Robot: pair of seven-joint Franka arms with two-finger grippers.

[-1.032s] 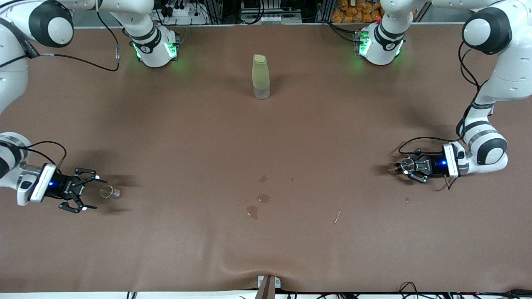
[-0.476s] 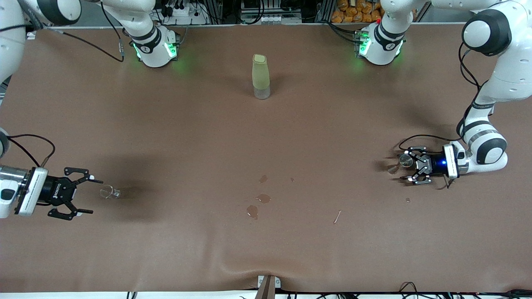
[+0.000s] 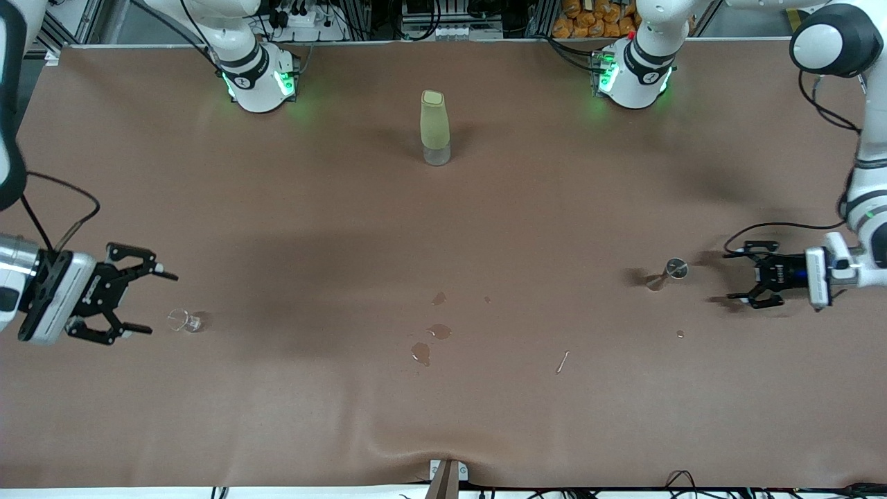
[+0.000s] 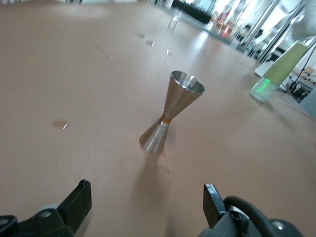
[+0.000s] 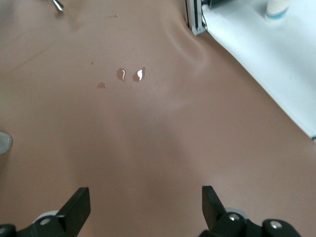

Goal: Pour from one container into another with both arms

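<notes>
Overhead, you see the left gripper [image 3: 736, 277] wide open and empty just beside the steel jigger [image 3: 669, 272] standing on the table [image 3: 443, 229], the right gripper [image 3: 152, 303] spread empty near the small glass [image 3: 183, 320]; your left wrist view shows the jigger [image 4: 170, 113] upright, apart from both fingers [image 4: 76, 202].

Even overhead light, tabletop [image 3: 443, 229] mid-bright, soft broad shadows under both arms. Green LED glow at both bases. Left wrist view: motion blur, glare streak past the jigger [image 4: 170, 116], background blown out. Right wrist view soft, puddles [image 5: 131, 75] glinting.
</notes>
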